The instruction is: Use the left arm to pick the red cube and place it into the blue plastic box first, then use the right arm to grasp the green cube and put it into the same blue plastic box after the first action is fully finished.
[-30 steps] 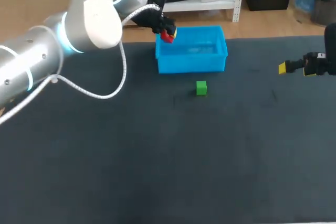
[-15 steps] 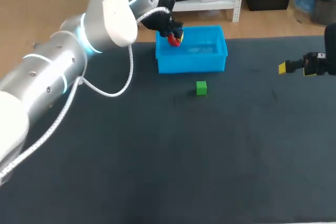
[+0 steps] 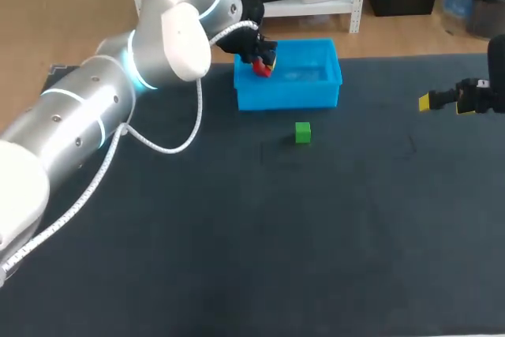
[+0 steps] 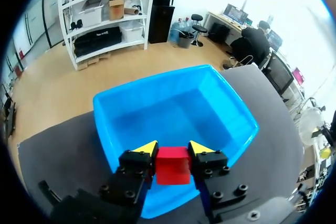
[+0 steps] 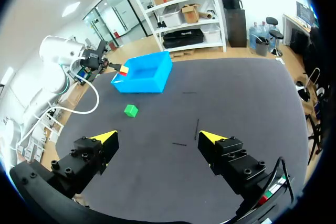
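Observation:
The red cube (image 4: 172, 165) sits between the yellow tips of my left gripper (image 4: 173, 148), which is shut on it. In the head view this gripper (image 3: 264, 61) holds the cube (image 3: 259, 68) above the left end of the blue plastic box (image 3: 316, 88), whose open inside (image 4: 178, 119) lies right ahead of the fingers. The green cube (image 3: 303, 132) rests on the dark table in front of the box; the right wrist view shows it (image 5: 130, 110) far ahead. My right gripper (image 3: 443, 101) hangs open and empty at the right side of the table (image 5: 157, 141).
The dark table mat (image 3: 260, 242) stretches wide in front of the box and the green cube. A white cable (image 3: 170, 144) loops down from my left arm over the mat's left part.
My left gripper has carried the red cube rightward, from the box's left rim to over its inside. The right arm and the green cube have stayed put.

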Robot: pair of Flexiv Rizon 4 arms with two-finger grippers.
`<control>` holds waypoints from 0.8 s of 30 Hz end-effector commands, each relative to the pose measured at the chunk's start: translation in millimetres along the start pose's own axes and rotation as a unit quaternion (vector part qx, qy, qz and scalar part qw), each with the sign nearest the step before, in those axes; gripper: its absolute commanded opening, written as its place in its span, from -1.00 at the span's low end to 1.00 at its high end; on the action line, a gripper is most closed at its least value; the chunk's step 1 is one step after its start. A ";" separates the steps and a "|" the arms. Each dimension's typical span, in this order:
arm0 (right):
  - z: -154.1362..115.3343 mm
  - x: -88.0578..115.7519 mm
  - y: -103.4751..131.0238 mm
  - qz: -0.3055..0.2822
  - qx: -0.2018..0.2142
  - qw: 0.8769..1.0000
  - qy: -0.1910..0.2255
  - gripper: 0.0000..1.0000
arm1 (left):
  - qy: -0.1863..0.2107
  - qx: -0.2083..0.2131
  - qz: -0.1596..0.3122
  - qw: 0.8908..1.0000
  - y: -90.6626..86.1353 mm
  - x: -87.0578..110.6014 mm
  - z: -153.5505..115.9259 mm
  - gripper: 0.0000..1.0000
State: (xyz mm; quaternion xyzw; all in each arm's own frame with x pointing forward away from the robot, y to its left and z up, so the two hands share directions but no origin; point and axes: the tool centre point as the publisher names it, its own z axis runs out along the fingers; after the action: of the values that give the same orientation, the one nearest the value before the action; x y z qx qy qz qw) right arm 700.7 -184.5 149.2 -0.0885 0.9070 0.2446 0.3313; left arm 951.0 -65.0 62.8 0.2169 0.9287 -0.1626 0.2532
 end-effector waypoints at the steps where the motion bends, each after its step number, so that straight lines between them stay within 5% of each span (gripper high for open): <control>1: -0.1 -0.2 -0.4 0.000 0.000 1.000 0.001 1.00 | 0.048 -0.003 0.002 0.999 0.7 -13.7 9.9 -1.00; 20: -0.1 -0.2 -0.4 0.000 0.000 1.000 0.001 1.00 | 0.071 -0.032 -0.004 0.997 0.9 -6.0 17.3 -1.00; 23: -0.1 -0.2 -0.4 0.000 0.000 1.000 0.001 1.00 | 0.074 -0.033 -0.002 0.997 0.9 -5.6 17.7 -0.13; 24: -0.1 -0.2 -0.4 0.000 0.000 1.000 0.001 1.00 | 0.075 -0.032 0.000 0.997 0.9 -5.6 17.7 0.42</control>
State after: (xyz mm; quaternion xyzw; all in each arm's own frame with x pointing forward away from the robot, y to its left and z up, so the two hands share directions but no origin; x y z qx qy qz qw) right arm 700.7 -184.5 149.2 -0.0885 0.9070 0.2446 0.3313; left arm 950.1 -68.1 51.5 0.2103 0.9348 -0.1303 0.2549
